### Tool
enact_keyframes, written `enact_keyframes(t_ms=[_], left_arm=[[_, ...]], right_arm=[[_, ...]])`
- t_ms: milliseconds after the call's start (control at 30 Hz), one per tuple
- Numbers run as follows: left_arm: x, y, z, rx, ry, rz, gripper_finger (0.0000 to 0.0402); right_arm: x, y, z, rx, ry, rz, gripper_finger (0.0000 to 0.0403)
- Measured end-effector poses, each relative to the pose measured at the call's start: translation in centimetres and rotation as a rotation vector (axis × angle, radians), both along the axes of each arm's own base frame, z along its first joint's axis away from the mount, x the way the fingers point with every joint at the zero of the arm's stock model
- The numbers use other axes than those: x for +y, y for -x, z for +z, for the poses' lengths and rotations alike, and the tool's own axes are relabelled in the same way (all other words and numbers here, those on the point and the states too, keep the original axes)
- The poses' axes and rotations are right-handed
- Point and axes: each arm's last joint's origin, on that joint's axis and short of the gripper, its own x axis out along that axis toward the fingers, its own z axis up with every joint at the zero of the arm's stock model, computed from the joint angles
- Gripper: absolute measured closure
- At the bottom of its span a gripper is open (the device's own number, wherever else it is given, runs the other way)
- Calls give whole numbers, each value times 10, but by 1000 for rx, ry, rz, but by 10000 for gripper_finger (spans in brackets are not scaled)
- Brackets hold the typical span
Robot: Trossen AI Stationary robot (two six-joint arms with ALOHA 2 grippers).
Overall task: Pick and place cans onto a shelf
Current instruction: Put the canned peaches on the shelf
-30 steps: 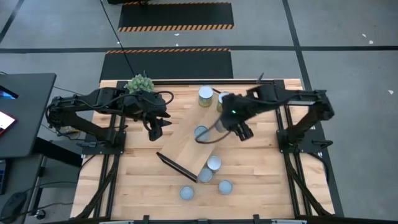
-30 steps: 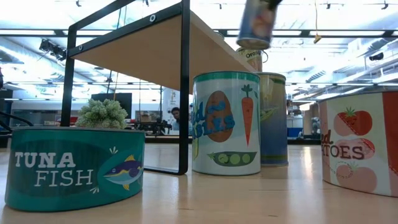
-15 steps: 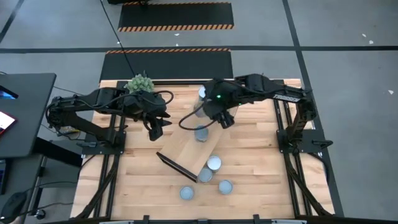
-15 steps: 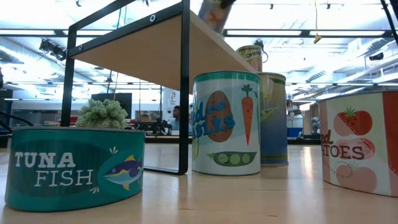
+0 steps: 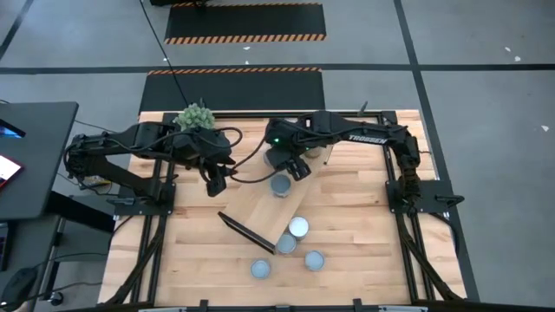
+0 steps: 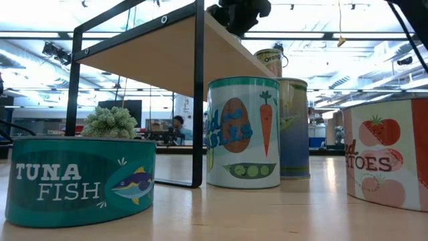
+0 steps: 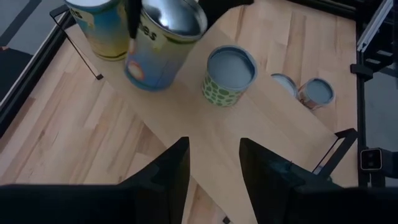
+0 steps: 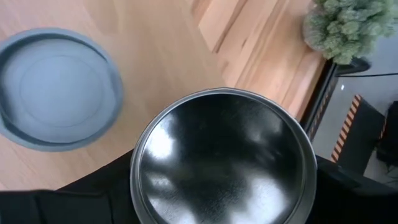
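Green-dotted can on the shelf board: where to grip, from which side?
Take the green-dotted can with the pale blue lid by its curved side wall just under the rim, coming straight down. It stands upright on the light-wood shelf board, lid up, bare board around it. The right pincer, shut on a silver-topped can, is close by: avoid that side.

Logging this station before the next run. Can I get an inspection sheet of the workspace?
Surface: plank table.
Job's things: shelf lies diagonally with one can on it; four cans by its near end.
Clutter: green plant at the far edge.
Grippers: right pincer shut on a shiny-topped can over the shelf; left pincer open, empty.
Cables: black cable across the floor.
Surroundings: striped floor mats.
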Motion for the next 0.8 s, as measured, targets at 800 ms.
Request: enact_keyframes(t_ms=[800], left_arm=[[0,0,0,-6,32,34,255]], right_arm=[[-12,1,-11,30,-62,-11,10]])
